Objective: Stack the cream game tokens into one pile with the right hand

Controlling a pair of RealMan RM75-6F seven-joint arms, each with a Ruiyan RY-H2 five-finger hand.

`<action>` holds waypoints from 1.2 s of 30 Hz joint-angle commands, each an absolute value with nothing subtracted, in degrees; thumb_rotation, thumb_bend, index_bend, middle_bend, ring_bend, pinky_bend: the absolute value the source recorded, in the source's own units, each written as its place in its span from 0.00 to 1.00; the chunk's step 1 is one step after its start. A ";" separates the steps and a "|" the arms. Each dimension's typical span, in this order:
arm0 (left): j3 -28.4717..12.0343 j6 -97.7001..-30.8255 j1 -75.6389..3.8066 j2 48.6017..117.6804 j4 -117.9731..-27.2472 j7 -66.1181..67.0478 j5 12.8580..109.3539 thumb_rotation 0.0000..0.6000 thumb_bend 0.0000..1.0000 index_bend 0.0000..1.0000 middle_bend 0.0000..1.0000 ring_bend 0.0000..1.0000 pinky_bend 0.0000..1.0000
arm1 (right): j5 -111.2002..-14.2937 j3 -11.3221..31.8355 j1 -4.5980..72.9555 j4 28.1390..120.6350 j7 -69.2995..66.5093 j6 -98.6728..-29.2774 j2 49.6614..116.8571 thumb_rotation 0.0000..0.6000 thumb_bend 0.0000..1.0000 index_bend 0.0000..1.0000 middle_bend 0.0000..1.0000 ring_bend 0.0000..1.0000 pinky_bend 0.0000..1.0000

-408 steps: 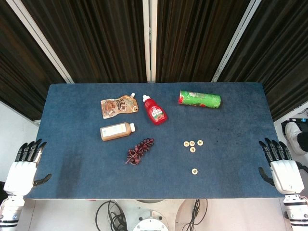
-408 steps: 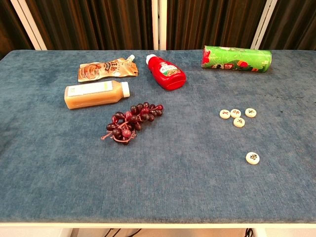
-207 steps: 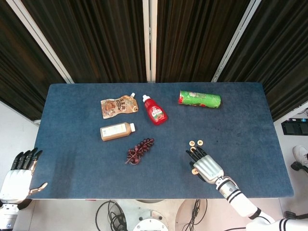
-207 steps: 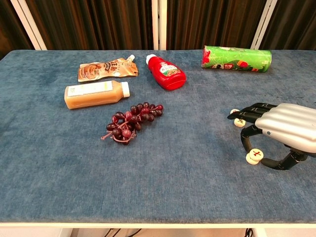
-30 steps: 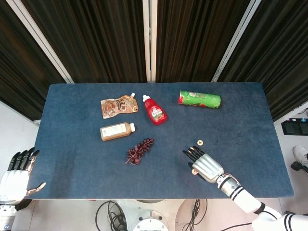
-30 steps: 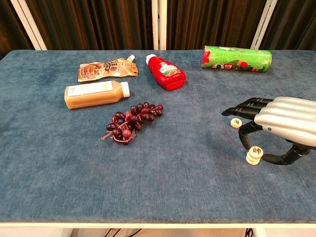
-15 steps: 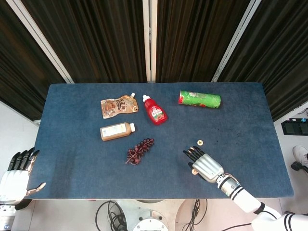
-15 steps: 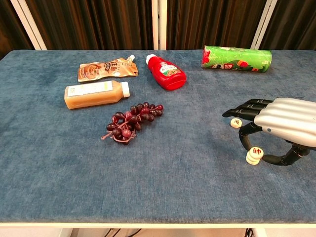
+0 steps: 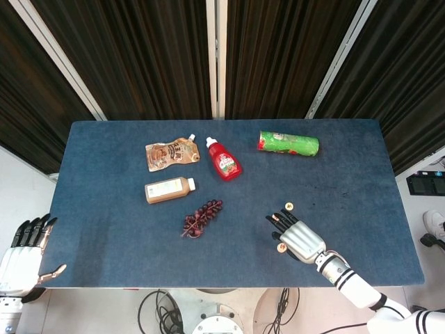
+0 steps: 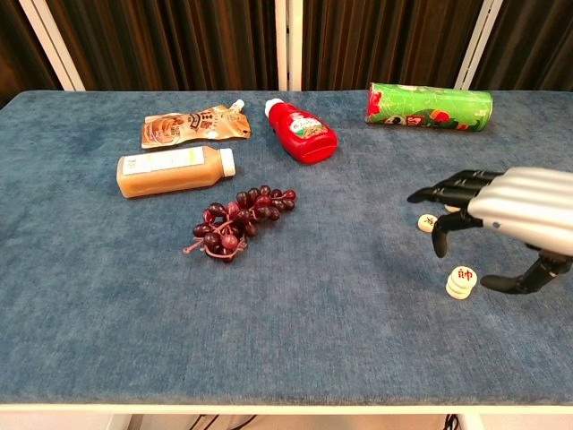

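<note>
The right robot hand (image 10: pixel 515 224) hovers open-fingered, holding nothing, above a small pile of round cream game tokens (image 10: pixel 460 283) on the blue tabletop (image 10: pixel 340 313); the amber juice bottle (image 10: pixel 175 171) lies capped.

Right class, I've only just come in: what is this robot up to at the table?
The right hand is collecting cream game tokens into one pile. It hovers open, holding nothing, over a short pile of tokens near the table's front edge. Two loose tokens lie beyond the pile, under the fingers, not yet stacked. The left hand hangs off the table's corner, idle. The grapes and bottles lie apart, untouched.
</note>
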State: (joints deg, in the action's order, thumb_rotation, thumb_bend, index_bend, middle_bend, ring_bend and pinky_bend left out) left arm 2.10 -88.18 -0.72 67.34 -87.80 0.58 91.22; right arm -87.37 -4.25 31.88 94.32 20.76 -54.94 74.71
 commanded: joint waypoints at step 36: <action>2.06 -88.10 -0.57 67.51 -86.10 -1.92 90.85 1.00 0.11 0.00 0.00 0.00 0.00 | -70.67 3.95 36.52 76.84 26.38 -51.55 90.46 1.00 0.25 0.39 0.01 0.00 0.00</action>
State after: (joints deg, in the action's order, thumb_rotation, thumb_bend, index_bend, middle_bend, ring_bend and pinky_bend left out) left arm 2.06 -88.10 -0.56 67.51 -86.09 -1.93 90.85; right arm -70.70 3.97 36.51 76.86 26.40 -51.57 90.47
